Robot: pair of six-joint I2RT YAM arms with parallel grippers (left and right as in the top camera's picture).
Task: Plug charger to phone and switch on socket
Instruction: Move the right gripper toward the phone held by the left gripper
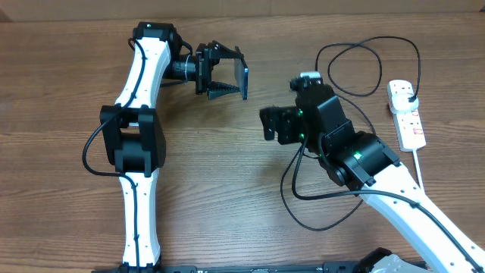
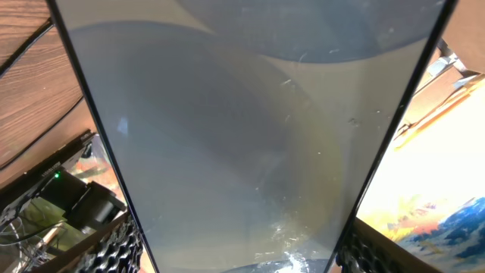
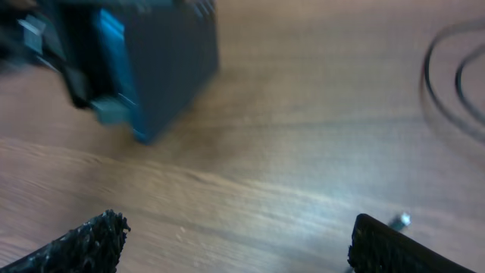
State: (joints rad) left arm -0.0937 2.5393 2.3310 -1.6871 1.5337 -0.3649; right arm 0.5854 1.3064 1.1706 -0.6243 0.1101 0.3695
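We've got the left gripper clamped on the phone, holding it up on edge off the table. Our guess is that's so the other arm can reach it. The right gripper hangs wide open and empty just across from it. The charger lies looped nearby, plugged into the socket.
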